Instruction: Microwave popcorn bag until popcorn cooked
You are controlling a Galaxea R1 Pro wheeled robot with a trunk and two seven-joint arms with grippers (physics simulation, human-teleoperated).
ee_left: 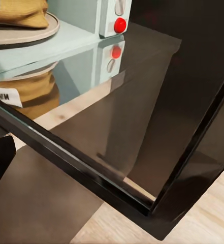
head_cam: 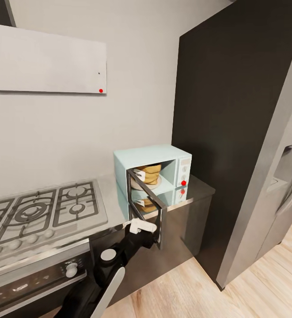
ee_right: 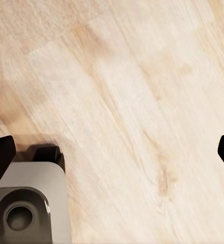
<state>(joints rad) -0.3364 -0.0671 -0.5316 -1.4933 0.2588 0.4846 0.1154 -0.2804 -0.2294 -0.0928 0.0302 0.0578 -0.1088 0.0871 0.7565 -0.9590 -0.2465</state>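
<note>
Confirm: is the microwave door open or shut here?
Open. The door swings out from the microwave, leaving the bag inside it in plain sight.

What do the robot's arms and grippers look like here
The left arm is mostly black with a long white panel and a round grey joint cap, ending in a white wrist piece near the gripper. In both wrist views the fingertips are plain black. No cables or markings show.

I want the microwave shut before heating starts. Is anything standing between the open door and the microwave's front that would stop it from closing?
Nothing visible does. The popcorn bag sits on the turntable plate inside the microwave, behind the opening. The door hangs swung out over the countertop edge, with the left gripper at its outer side.
</note>
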